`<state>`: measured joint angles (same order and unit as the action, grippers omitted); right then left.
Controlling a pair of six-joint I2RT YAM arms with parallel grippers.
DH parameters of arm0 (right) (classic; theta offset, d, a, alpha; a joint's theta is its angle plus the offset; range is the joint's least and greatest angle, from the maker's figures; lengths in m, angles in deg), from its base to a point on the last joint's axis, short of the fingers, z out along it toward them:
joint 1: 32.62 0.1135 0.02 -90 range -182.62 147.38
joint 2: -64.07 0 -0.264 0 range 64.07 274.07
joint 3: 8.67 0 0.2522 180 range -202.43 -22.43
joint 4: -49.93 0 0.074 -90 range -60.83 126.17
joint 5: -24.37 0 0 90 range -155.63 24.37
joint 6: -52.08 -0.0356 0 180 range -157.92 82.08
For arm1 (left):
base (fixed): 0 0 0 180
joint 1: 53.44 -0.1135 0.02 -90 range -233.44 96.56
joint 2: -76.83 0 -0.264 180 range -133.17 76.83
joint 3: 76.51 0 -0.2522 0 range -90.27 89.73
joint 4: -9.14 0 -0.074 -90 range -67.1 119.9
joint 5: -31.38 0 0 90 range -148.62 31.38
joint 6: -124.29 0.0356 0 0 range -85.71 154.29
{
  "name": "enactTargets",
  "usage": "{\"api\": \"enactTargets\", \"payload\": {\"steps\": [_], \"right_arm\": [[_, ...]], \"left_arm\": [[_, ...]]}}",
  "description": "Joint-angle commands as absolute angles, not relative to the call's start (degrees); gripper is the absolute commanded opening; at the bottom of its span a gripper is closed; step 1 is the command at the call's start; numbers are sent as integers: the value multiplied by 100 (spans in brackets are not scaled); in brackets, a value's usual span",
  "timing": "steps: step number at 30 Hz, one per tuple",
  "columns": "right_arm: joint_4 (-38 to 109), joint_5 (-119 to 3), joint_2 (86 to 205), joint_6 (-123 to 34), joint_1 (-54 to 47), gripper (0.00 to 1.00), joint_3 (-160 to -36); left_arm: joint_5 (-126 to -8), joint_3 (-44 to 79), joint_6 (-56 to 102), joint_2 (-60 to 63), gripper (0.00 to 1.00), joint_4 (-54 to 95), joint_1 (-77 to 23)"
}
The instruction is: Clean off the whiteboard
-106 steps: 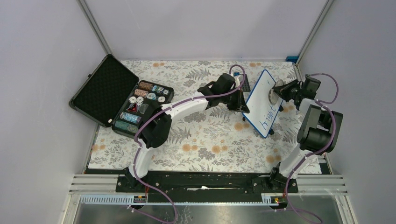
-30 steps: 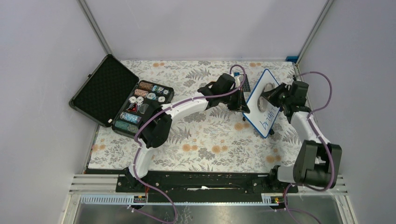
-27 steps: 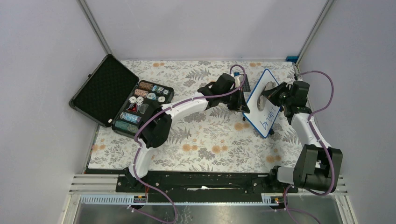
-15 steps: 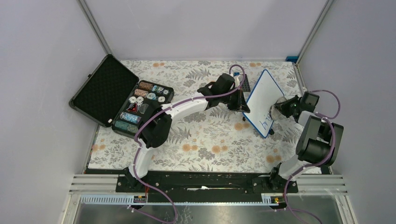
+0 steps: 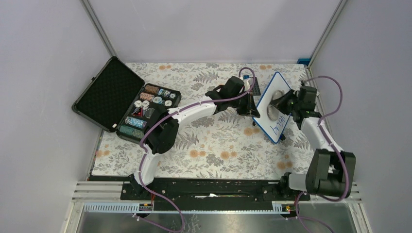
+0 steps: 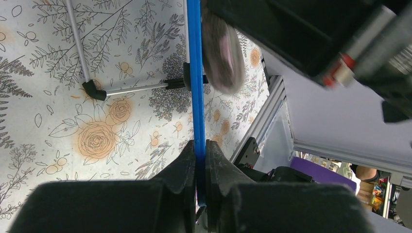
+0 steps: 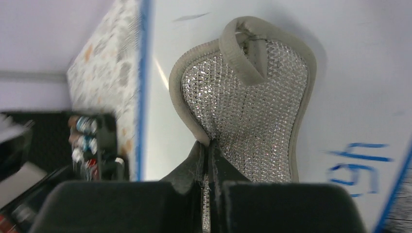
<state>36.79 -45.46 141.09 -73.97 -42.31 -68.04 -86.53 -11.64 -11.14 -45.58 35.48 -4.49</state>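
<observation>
Whiteboard is held tilted on edge, upper right of the top view, your left jaws clenched on its blue frame. Your right jaws grasp the mesh pad, pressed flat against the board. Blue lettering sits unwiped at lower right of the wrist view; push too hard there and the thin edge grip may pivot or slip.

Your right gripper, parked near the far right corner of the whiteboard three and a half seconds ago and drawn back to its right edge half a second ago, is now over the middle of the face, its mesh pad flat on the white. The last letter of the blue writing is gone; what remains lies just right of the pad in the wrist view. The right arm has stretched out, elbow dropped low.
</observation>
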Motion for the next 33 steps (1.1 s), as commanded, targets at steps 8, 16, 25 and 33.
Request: {"api": "enactTargets", "payload": {"steps": [8,16,25,33], "right_arm": [[3066,-5858,14174,-7033,-3881,0,-6538],[3130,-4732,15663,-6986,-5138,0,-6320],[2841,-5077,13768,-6643,-4308,0,-6512],[3045,-4006,13221,-6847,-3886,0,-6390]], "left_arm": [[-8848,-997,-773,-4598,0,3608,-295],[-8861,-990,-781,-4513,0,3598,-282],[-8889,-933,-834,-4522,0,3522,-284],[-8901,-950,-842,-4555,0,3504,-273]]}}
